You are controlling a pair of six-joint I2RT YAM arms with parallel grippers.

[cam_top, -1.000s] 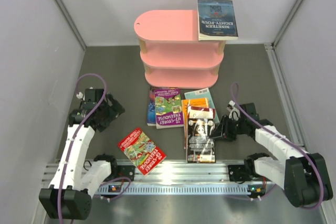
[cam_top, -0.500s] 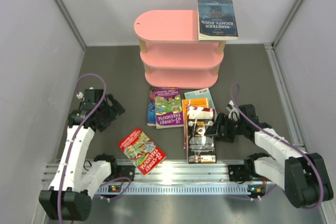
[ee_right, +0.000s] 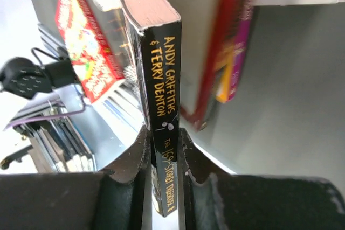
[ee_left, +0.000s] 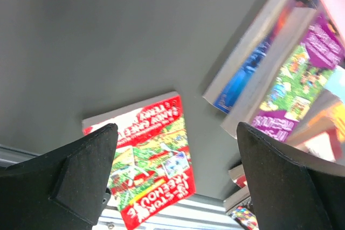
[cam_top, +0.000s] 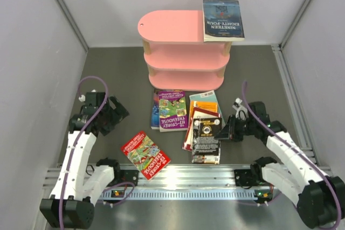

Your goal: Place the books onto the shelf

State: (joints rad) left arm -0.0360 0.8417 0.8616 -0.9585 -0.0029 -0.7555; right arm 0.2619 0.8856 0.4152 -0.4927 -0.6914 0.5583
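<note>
The black book [cam_top: 206, 139] tops the pile, 6 o'clock of the shelf [cam_top: 172, 25]. The right gripper [ee_right: 163, 139] is clamped on its spine. We should lift it clear, then swing toward 12 o'clock. The left gripper [ee_left: 175, 149] hangs apart at 9 o'clock.

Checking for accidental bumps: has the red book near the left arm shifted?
No. The red book lies at the same spot and angle beside the front rail.
</note>
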